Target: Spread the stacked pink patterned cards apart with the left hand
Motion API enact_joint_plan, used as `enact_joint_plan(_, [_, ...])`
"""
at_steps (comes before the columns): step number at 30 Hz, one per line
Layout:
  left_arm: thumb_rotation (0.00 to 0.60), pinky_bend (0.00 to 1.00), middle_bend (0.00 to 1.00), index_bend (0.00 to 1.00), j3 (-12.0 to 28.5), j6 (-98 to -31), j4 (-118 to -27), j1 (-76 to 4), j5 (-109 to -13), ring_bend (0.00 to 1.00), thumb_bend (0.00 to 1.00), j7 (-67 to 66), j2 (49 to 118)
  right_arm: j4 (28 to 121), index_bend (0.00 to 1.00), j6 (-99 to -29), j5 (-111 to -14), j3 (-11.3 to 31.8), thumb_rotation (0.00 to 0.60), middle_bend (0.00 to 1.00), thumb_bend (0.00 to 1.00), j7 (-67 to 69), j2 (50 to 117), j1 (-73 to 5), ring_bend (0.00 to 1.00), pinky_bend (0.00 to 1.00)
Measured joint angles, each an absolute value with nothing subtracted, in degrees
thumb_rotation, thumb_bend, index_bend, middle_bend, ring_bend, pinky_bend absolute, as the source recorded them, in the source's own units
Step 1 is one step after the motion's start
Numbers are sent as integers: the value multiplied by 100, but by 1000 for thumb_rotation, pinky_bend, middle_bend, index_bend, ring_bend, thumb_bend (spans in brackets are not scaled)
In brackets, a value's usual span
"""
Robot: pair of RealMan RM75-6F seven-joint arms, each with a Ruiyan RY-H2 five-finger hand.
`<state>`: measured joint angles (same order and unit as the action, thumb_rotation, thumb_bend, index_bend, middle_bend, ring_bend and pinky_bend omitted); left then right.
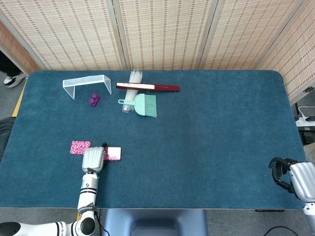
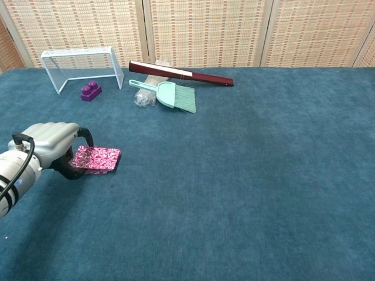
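**Cards partly spread, left hand on the right cards**

The left hand (image 1: 93, 158) rests on the near-left table (image 1: 206, 137), fingers curled down onto the right pink cards (image 1: 113, 153); the other pink card (image 1: 79, 147) lies apart to their left. Spreading is still under way: the right cards are still stacked. Next: draw the top card off the one beneath. The right hand (image 1: 290, 176) idles, clenched and empty, near right.

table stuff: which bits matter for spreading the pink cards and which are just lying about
For the job:
- pink card, lying apart on the left
- pink cards at the left hand
- left hand

Lying about:
- white wire rack
- purple block
- green brush
- dark red stick
- clear bundle
- right hand, at the table edge
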<state>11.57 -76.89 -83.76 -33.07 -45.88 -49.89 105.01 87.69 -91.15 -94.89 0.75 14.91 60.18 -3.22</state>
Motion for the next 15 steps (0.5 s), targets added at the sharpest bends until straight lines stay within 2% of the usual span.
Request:
enact_joint_plan(8, [600, 1000, 1000, 461, 1158, -7631, -8390, -3279, -4564, 1000, 333, -4951, 10439, 8778, 791, -9109, -9484, 76, 600, 735, 549, 1481, 6016, -324, 666, 931])
enact_joint_plan(15, [600, 1000, 1000, 466, 1051, -7671, -8815, -3116, -4626, 1000, 333, -4841, 10051, 8780, 791, -9098, -9473, 83, 600, 735, 549, 1468, 6024, -329, 666, 931])
